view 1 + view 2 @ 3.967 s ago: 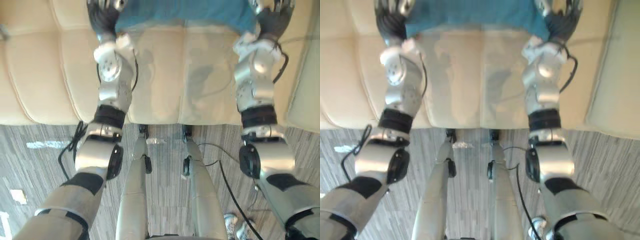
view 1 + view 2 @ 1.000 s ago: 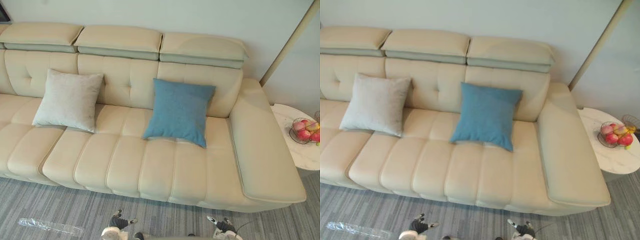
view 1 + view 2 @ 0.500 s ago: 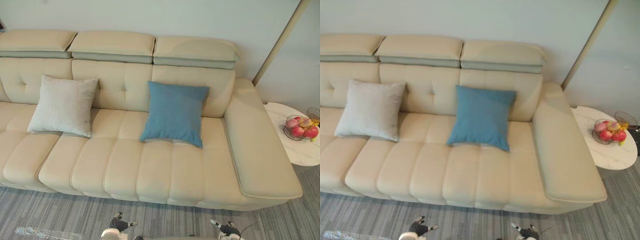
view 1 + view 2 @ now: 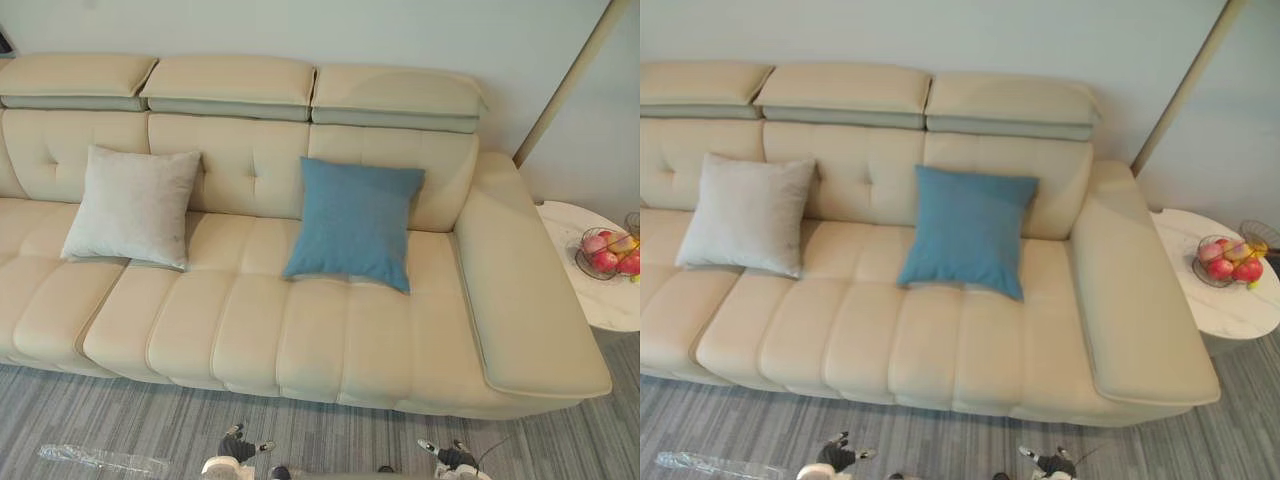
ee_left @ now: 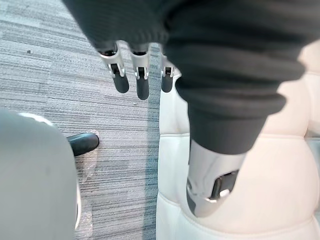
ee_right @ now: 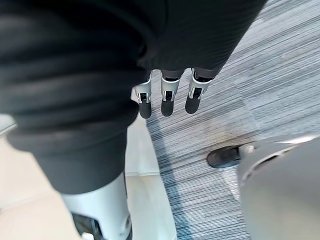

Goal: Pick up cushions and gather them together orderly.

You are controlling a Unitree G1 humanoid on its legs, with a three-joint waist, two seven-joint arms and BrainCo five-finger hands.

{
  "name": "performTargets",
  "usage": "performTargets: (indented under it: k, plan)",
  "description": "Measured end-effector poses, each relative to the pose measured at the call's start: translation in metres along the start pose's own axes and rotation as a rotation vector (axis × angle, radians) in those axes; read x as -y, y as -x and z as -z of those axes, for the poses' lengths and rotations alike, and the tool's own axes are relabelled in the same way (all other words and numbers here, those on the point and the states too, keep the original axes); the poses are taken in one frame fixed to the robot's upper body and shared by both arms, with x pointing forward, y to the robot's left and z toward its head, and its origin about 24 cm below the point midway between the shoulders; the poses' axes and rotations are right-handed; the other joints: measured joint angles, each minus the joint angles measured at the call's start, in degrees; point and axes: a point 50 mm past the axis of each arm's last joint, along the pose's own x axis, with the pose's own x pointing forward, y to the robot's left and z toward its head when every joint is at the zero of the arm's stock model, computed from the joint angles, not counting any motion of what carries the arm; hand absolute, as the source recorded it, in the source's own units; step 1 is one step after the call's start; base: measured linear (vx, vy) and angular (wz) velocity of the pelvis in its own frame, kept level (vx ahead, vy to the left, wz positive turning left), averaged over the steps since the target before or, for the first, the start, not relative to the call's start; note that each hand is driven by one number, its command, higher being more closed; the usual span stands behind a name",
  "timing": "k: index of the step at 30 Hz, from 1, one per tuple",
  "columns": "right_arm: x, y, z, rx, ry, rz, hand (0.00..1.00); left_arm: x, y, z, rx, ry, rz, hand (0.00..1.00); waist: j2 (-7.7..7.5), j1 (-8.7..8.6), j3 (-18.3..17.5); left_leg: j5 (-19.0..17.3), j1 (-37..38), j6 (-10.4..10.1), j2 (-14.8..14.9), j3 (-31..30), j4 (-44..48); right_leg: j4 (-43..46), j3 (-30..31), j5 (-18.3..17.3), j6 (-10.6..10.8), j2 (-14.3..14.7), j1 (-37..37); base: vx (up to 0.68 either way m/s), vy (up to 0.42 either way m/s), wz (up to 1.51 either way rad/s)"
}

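Observation:
A blue cushion (image 4: 355,222) leans upright against the backrest of a cream sofa (image 4: 330,345), right of the middle. One seat further left, a light grey cushion (image 4: 132,205) leans the same way, with a gap between the two. My left hand (image 4: 237,446) and right hand (image 4: 447,456) hang low in front of the sofa, over the carpet. In the wrist views the left hand (image 5: 142,82) and the right hand (image 6: 167,100) have straight fingers and hold nothing.
A round white side table (image 4: 600,300) stands past the sofa's right armrest, carrying a wire basket of fruit (image 4: 607,250). A strip of clear plastic wrap (image 4: 100,460) lies on the grey carpet at the front left. A slanted pole (image 4: 570,80) rises behind the armrest.
Four seconds ago both hands held the blue cushion close up at the sofa; now it rests against the backrest and both hands hang free. Lately the camera has shifted slightly.

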Motion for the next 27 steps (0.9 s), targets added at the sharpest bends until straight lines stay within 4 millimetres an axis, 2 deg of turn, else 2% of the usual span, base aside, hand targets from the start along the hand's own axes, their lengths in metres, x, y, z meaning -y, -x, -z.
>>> performTargets:
  k: [2,3,5,7,10,11,12,13,14,15,16,17,19,20,21,22,23,24,26,27]
  plan:
    - [-0.001,0.0,0.0,-0.003,0.005,-0.002,0.0,-0.001,0.0,-0.001,-0.001,0.03,-0.01,0.0,0.21,0.3,0.65,-1.42,0.11,-0.45,0.71,2.15,2.0,1.16,2.57,-0.02,-0.02,0.55,-1.08,-0.06,-0.001,-0.76]
    - [-0.001,0.0,-0.002,0.006,0.01,-0.001,0.0,-0.003,0.0,-0.002,0.003,0.051,-0.021,0.0,0.1,0.6,1.19,-3.57,-1.22,-0.7,1.62,3.66,6.3,2.29,5.19,-0.08,-0.05,1.07,-2.47,-0.08,-0.039,-0.87]
    - [0.001,0.0,-0.003,0.009,0.036,0.003,0.0,-0.003,-0.001,-0.003,0.006,0.06,-0.021,0.0,-0.34,0.59,1.45,-4.49,-2.88,-0.64,2.04,1.99,9.9,3.53,8.05,-0.09,-0.03,1.38,-4.44,-0.06,-0.063,-0.84]
    - [0.005,0.0,0.0,-0.001,0.04,0.013,0.0,0.005,-0.001,-0.005,0.007,0.069,0.003,0.0,0.31,0.54,1.71,-6.56,-2.64,-1.16,2.83,0.82,9.69,4.91,10.8,-0.32,-0.03,2.63,-6.62,-0.06,-0.043,-0.79]
    - [0.006,0.001,0.004,-0.004,0.039,0.015,0.0,0.003,-0.001,-0.006,0.007,0.082,0.001,0.0,-0.33,0.36,1.82,-7.27,-2.11,-1.2,3.09,4.72,9.95,5.21,14.53,0.36,0.04,3.3,-8.87,-0.08,0.014,-0.79]
    - [0.006,0.002,0.002,0.011,0.047,0.014,0.0,0.004,-0.001,-0.007,0.007,0.096,-0.001,0.0,-0.57,0.34,1.72,-8.21,-1.62,-1.45,3.43,8.13,10.39,5.99,17.77,0.95,0.34,4.23,-10.44,-0.04,0.014,-0.83]
    - [0.006,0.002,0.002,0.013,0.049,0.013,0.0,0.004,-0.001,-0.007,0.006,0.095,-0.001,0.0,-0.59,0.33,1.68,-8.44,-1.68,-1.5,3.55,8.78,10.75,6.17,18.41,1.29,0.53,4.49,-10.87,-0.02,0.023,-1.26]
    - [0.004,0.002,-0.001,0.023,0.066,0.003,0.0,0.004,-0.002,-0.007,0.006,0.092,-0.001,0.0,-0.57,0.35,1.72,-9.36,-1.74,-1.68,4.21,11.93,11.92,6.67,20.3,2.09,0.22,5.44,-12.28,0.0,0.003,-1.23]
    - [0.002,0.001,-0.006,0.04,0.08,-0.003,0.0,0.004,-0.002,-0.007,0.006,0.092,-0.001,0.0,-0.25,0.22,1.82,-9.61,-1.85,-1.78,5.65,15.37,12.46,7.02,17.31,3.75,-0.77,6.24,-14.24,0.01,0.0,-1.24]
    - [0.002,0.001,-0.007,0.045,0.08,-0.005,0.0,0.004,-0.002,-0.007,0.006,0.091,-0.001,0.0,-0.01,0.15,1.97,-9.63,-1.91,-1.78,5.92,16.27,12.6,7.01,15.44,4.17,-1.36,6.31,-14.75,0.02,-0.052,-1.2]
    - [-0.002,0.0,-0.015,0.066,0.081,-0.013,0.0,0.004,-0.002,-0.008,0.005,0.089,0.0,0.0,0.36,-0.12,2.08,-9.55,-2.41,-1.78,6.97,19.3,12.84,9.63,2.91,2.52,-5.12,4.69,-16.94,0.04,-0.062,-0.99]
    - [-0.001,0.0,-0.014,0.065,0.081,-0.012,0.0,0.005,-0.002,-0.009,0.009,0.084,0.004,0.0,0.45,-0.43,2.18,-9.53,-1.79,-1.82,7.2,20.89,12.98,12.73,-6.8,1.54,-6.49,2.65,-17.88,0.05,-0.08,-0.97]
    - [0.004,0.0,-0.013,0.066,0.089,0.0,0.0,0.006,-0.003,-0.01,0.005,0.081,0.007,0.0,1.26,-0.86,2.5,-9.48,-0.24,-1.85,7.46,20.75,13.59,14.4,-11.5,1.29,-6.71,2.77,-17.24,0.06,-0.088,-0.56]
    - [0.006,0.0,-0.013,0.068,0.095,0.003,0.0,0.007,-0.003,-0.011,0.006,0.082,0.01,0.0,1.35,-0.92,2.42,-9.43,0.1,-1.87,7.62,20.42,13.64,14.5,-12.12,1.1,-6.94,2.89,-17.04,0.09,-0.135,-0.57]
    - [0.012,-0.001,-0.015,0.07,0.124,0.012,0.0,0.012,-0.003,-0.012,0.012,0.07,0.026,0.0,3.05,-1.16,2.48,-9.06,0.99,-2.5,8.17,20.37,13.39,14.51,-12.8,-0.16,-7.21,3.39,-16.93,0.06,-0.086,-0.33]
    - [0.012,-0.001,-0.015,0.07,0.125,0.012,0.0,0.012,-0.003,-0.012,0.012,0.069,0.026,0.0,3.07,-1.17,2.49,-9.04,0.99,-2.53,8.17,20.37,13.39,14.51,-12.79,-0.17,-7.2,3.4,-16.93,0.07,-0.108,-0.41]
    - [0.017,-0.002,-0.014,0.062,0.131,0.023,0.0,0.013,-0.002,-0.012,0.01,0.063,0.033,0.0,3.71,-1.39,2.63,-8.01,1.28,-3.9,8.46,20.36,13.55,13.95,-11.86,-0.46,-7.1,4.07,-16.86,0.05,-0.102,-0.33]
    - [0.019,-0.002,-0.012,0.053,0.135,0.026,0.0,0.012,-0.002,-0.009,0.003,0.062,0.029,0.0,3.75,-1.3,2.59,-7.16,1.16,-4.65,9.08,20.38,15.11,13.92,-11.02,-1.48,-6.96,4.82,-16.8,0.07,-0.176,-0.42]
    - [0.018,-0.002,-0.011,0.05,0.134,0.026,0.0,0.009,-0.001,-0.006,-0.004,0.059,0.023,0.0,3.62,-1.43,2.63,-7.08,0.29,-4.79,10.56,20.34,19.04,14.62,-10.73,-2.67,-7.48,5.25,-16.79,0.04,-0.156,-0.3]
    - [0.017,-0.002,-0.01,0.046,0.133,0.023,0.0,0.008,-0.001,-0.005,-0.009,0.073,0.019,0.0,3.3,-1.66,2.75,-7.07,-0.86,-4.81,12.92,20.37,25.44,15.82,-9.82,-4.09,-8.36,6.08,-16.73,0.07,-0.188,-0.56]
